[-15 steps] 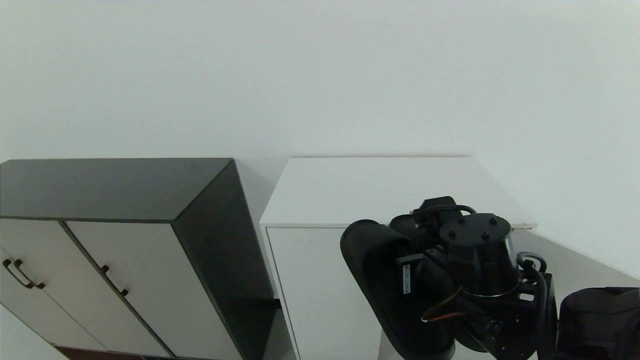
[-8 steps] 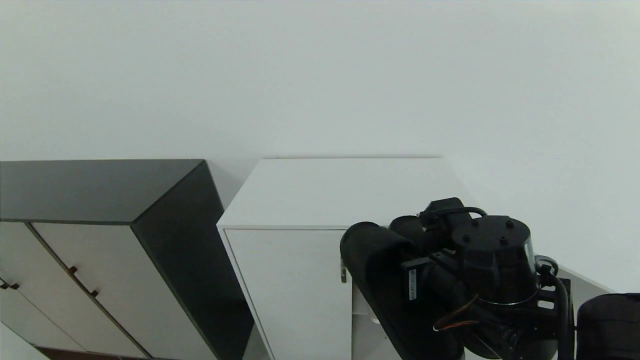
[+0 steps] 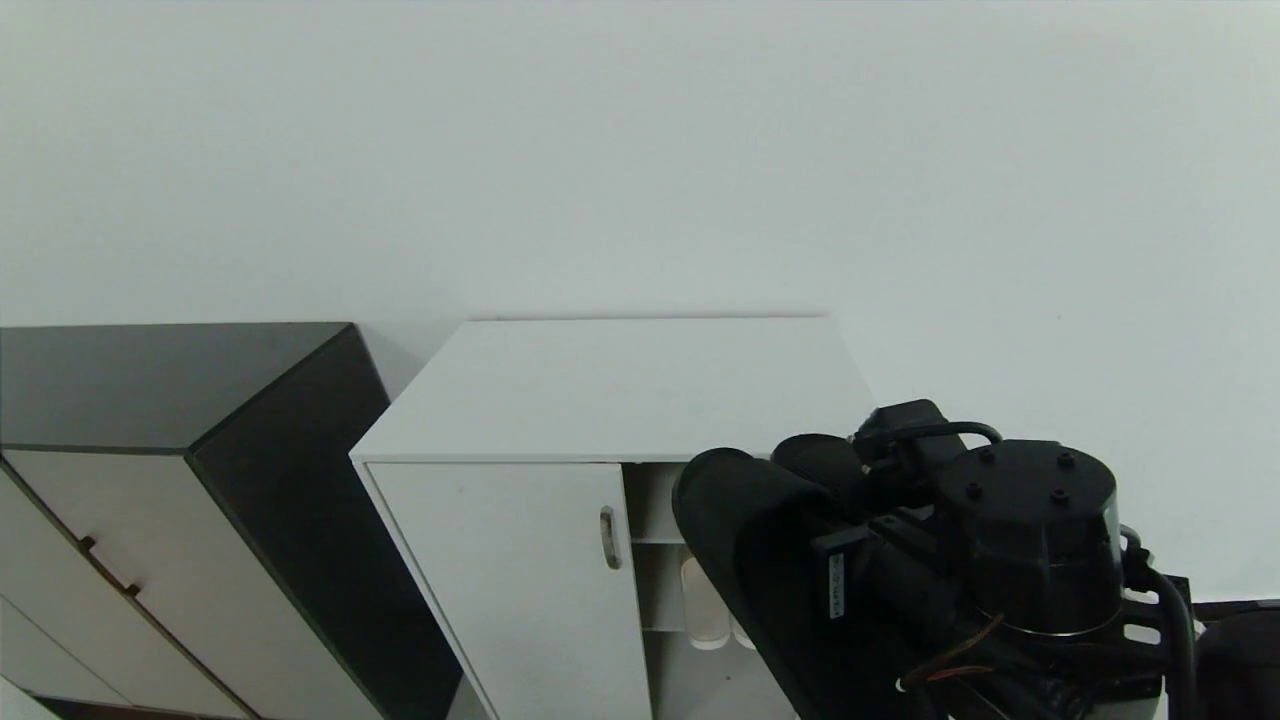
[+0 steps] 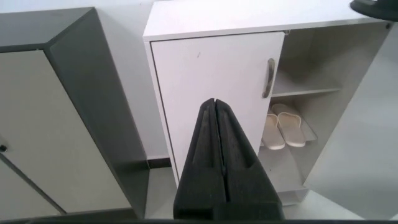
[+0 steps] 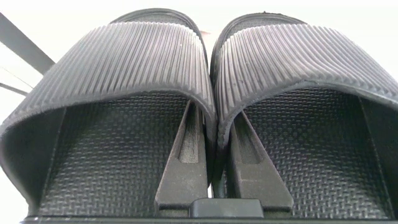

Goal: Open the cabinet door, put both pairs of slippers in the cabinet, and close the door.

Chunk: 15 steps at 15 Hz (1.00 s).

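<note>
Pair of black ribbed rubber slippers (image 5: pixel 137 68), side by side, toes pointing away from the wrist camera. Clamped by the right gripper (image 5: pixel 214 118), one finger inside each slipper, adjoining inner walls squeezed between them. Held up in front of the open right half of a white laminate cabinet (image 3: pixel 620 385), seen in the head view as a black slab (image 3: pixel 760 560) overlapping that opening.

Inside the white cabinet, on a lower shelf just right of the shut left door (image 3: pixel 510 570): a second pair, cream-coloured flat slippers (image 4: pixel 284 129), lying together, toes inward. Above them a bare white shelf (image 4: pixel 298 87). On the door's edge by the opening, a slim metal handle (image 4: pixel 270 78), upright.

Left gripper (image 4: pixel 215 109) closed on nothing, black fingers pressed flat together, hanging in front of the shut door, apart from it.

Left of the white cabinet, just beside it, a dark grey cabinet with pale doors (image 3: pixel 170 380).
</note>
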Available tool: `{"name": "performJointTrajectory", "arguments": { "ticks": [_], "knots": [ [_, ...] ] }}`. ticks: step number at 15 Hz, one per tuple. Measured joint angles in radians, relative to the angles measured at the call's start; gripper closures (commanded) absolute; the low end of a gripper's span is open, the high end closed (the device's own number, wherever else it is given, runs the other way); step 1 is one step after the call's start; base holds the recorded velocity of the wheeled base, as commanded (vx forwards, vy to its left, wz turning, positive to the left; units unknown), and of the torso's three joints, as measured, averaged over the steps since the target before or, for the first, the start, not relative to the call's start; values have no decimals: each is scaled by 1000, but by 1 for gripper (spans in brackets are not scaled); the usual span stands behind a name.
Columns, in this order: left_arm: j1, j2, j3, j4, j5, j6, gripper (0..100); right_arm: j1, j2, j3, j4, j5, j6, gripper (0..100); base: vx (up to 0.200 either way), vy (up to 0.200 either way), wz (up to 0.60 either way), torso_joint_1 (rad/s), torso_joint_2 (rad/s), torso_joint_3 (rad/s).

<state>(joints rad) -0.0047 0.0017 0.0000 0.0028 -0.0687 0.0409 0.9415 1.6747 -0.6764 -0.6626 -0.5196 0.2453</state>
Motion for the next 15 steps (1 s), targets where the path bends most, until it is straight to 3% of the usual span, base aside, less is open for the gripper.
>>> {"name": "performJointTrajectory", "arguments": {
  "ticks": [15],
  "knots": [
    [0, 0, 0, -1, 0, -1, 100, 21, -4, 17, -19, 7, 0, 100, 0, 0, 0, -7, 15, 10]
  ]
}}
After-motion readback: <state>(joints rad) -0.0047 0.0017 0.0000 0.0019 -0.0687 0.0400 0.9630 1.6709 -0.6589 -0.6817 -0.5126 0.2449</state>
